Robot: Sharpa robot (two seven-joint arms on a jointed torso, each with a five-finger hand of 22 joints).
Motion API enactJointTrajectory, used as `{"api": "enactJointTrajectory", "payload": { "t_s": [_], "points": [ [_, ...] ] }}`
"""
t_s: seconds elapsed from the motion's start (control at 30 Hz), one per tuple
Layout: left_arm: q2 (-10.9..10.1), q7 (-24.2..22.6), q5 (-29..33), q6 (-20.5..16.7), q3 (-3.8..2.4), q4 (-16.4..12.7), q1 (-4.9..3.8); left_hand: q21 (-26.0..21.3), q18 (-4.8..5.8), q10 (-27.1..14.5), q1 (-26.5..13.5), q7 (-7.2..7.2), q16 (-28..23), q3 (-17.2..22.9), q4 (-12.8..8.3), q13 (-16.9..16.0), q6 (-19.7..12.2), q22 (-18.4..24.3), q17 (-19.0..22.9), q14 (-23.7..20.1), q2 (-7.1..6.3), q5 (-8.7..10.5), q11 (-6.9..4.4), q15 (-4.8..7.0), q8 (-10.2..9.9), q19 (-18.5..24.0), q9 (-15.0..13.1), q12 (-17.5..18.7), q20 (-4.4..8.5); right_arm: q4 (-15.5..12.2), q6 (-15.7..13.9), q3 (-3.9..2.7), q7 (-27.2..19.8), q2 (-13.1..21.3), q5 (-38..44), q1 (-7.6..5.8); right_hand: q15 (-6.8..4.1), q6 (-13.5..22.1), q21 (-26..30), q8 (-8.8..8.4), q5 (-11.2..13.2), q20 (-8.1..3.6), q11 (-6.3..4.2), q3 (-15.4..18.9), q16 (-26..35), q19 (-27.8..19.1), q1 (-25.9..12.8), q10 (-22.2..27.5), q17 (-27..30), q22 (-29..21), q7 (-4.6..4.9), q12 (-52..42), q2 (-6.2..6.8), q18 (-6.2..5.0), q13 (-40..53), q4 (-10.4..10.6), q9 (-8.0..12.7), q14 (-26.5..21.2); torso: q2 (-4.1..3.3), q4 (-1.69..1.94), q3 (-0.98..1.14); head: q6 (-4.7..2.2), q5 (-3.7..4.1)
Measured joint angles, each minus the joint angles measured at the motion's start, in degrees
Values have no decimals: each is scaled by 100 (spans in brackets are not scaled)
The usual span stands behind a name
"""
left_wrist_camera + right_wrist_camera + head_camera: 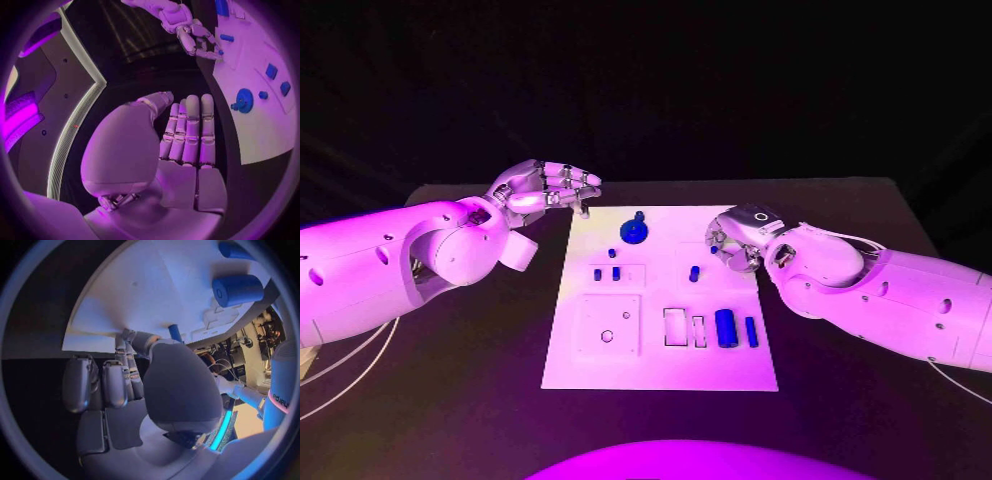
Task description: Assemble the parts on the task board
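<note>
The white task board (pixel 661 345) lies in the middle of the table. On it are a round blue disc (pixel 635 232), small blue pegs (pixel 599 273) and a blue cylinder (pixel 726 325) beside a blue bar (pixel 751 332). My left hand (pixel 545 190) hovers off the board's far left corner, its fingers (pixel 187 130) straight, side by side and holding nothing. My right hand (pixel 740 240) is down at the board's right edge. Its thumb and a fingertip (pixel 128 340) hover low over the board next to a small blue peg (pixel 175 332); a grip on it cannot be made out.
Dark table (pixel 473 380) surrounds the board on every side. Near the board's front are a square plate with holes (pixel 610 325) and rectangular slots (pixel 675 327). The left wrist view also shows my right hand (pixel 194 35) at the board (pixel 256 130).
</note>
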State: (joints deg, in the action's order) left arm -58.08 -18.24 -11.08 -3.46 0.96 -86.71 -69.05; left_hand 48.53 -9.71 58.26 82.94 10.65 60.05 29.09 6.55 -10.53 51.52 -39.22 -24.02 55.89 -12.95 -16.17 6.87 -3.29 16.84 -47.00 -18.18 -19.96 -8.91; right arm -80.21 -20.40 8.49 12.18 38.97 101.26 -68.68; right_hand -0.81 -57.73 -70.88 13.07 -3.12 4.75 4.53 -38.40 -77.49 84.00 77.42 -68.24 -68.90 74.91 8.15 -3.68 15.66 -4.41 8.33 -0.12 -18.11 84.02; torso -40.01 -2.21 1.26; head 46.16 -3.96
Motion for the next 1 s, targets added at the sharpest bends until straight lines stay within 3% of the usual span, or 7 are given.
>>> {"api": "enactJointTrajectory", "payload": {
  "t_s": [0.2, 0.37, 0.47, 0.73, 1.0],
  "points": [
    [-5, 2, -1, -5, 0, 5, 0, 0, 0, 0, 0, 0, 0, 0, 0, 0, 0, 0, 0, 0, 0, 0, 0, 0, 0, 0, 0, 0, 0, -4, 31, -6, -18, 6, -52, -7, 41, 38, 33, -28, -12, 0, 40, 119, 0, 0, -101, 110, 4, 0, -1, 21, 109, 0, -54, 19, -31, 0, 0, -1, 3, 0, -1],
    [-6, 2, -2, -8, 0, 9, 0, 0, 0, 0, 0, 0, 0, 0, 0, 0, 0, 0, 0, 0, 0, 0, 0, 0, 0, 0, 0, 0, 0, 2, 41, -8, -21, 0, -99, -12, 41, 40, 33, -28, -22, 0, 48, 242, 0, 0, -223, 129, 9, 0, 1, 0, 79, 0, -31, 25, -54, 0, 0, -1, 3, 0, -1],
    [-6, 3, -2, -9, 0, 9, 0, 0, 0, 0, 0, 0, 0, 0, 0, 0, 0, 0, 0, 0, 0, 0, 0, 0, 0, 0, 0, 0, 0, 7, 43, -10, -21, -6, -125, -14, 40, 9, 33, -28, -22, 0, -3, 261, 0, 0, -251, 77, 17, -1, -30, -32, 61, 0, -20, 30, -77, 0, 0, 0, 3, 0, 5],
    [-11, 6, -3, -13, 0, 9, 0, 0, 0, 0, 0, 0, 0, 0, 0, -1, 0, 0, 0, 0, 0, 0, 0, 0, 0, 0, 0, 0, 0, 32, 53, -14, -16, -32, -169, -19, 40, -205, 0, 23, -20, 0, -87, 241, 0, 0, -303, -156, 39, 1, -130, -88, -80, 0, 18, 96, -160, 0, -1, 2, 1, 2, 8],
    [-14, 12, -7, -14, 0, 5, 0, 0, 0, 0, 36, 0, 0, 24, -23, 5, 0, 0, 0, 0, 36, 0, 0, 0, 0, 0, -1, 0, 0, 59, 79, -19, -15, -74, -197, -26, -44, -429, -69, 134, -20, -29, -175, 218, 0, 0, -247, -364, 31, 4, -220, -134, -289, 0, 60, 149, -256, 1, -3, 3, 0, 14, 5]
  ]
}}
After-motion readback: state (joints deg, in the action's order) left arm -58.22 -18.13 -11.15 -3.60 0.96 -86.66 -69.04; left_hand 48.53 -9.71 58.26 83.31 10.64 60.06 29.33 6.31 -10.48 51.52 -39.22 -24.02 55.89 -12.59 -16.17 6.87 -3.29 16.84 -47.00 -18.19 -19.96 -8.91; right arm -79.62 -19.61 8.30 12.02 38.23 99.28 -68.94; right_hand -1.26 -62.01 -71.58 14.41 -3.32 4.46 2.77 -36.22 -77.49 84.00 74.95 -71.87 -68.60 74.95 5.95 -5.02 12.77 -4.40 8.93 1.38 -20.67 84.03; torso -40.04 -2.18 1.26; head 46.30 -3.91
